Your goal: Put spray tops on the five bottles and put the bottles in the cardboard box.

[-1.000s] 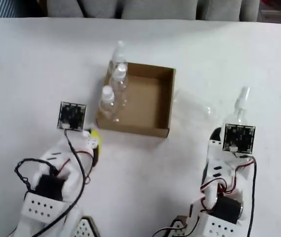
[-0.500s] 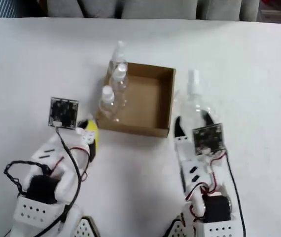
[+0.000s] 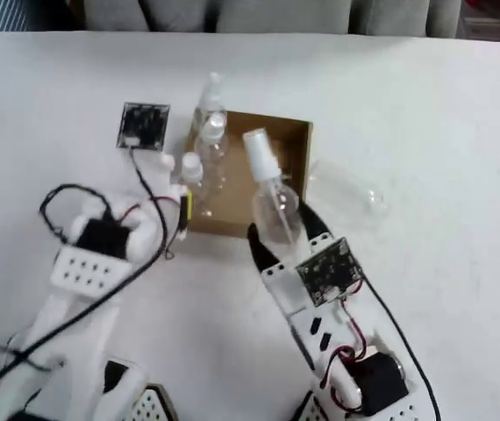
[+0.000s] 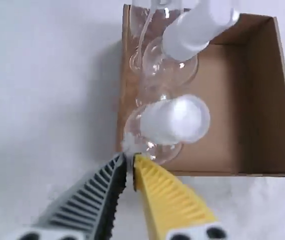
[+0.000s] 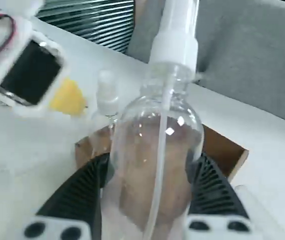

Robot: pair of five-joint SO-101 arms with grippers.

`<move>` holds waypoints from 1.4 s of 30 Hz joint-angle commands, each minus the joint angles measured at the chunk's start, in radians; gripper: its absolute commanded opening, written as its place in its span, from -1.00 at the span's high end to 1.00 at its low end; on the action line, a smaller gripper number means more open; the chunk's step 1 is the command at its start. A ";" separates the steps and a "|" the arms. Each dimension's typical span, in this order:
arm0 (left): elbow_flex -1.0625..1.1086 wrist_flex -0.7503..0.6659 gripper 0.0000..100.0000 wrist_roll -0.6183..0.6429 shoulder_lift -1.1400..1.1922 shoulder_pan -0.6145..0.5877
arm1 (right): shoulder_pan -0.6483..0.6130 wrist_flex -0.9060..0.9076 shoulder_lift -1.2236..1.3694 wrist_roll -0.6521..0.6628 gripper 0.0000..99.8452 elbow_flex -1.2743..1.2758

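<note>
**Right arm.** The right gripper [image 3: 278,219] has its black jaws closed on the body of a clear bottle [image 3: 276,206]. In the high view the bottle sits over the near wall of the box [image 3: 303,145]. It carries a white spray top [image 3: 259,156], which leans toward the far side of the table [image 3: 425,105]. In the right wrist view the bottle [image 5: 155,130] stands upright between the jaws. The spray top [image 5: 176,35] is seated on its neck, and the dip tube runs down inside.

**Left arm.** The left gripper [image 3: 185,209] is at the box's near left corner, outside the wall. In the left wrist view its grey and yellow jaws [image 4: 128,161] are closed with nothing between them. The tips are against the box wall, just beside the nearest of the bottles inside.

**Box contents.** The box [image 4: 252,100] is open-topped. Three bottles [image 3: 213,132] stand upright in a row along its left wall, each with a white top. The left wrist view shows the nearest one [image 4: 175,120] from above, touching the next. The remaining floor of the box is bare cardboard.

**Other.** A clear object [image 3: 360,195] lies on the table to the right of the box, apart from it. It is too faint to identify.
</note>
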 commanded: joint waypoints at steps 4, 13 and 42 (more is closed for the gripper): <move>-0.107 -0.077 0.92 0.052 0.166 0.108 | -0.048 0.004 -0.010 -0.006 0.97 -0.054; -0.048 -0.075 0.92 0.049 0.156 0.137 | 0.194 -0.077 -0.008 -0.112 0.97 -0.051; 0.763 -0.302 0.96 0.216 -1.171 0.734 | 0.211 -0.174 -0.007 -0.261 0.97 -0.025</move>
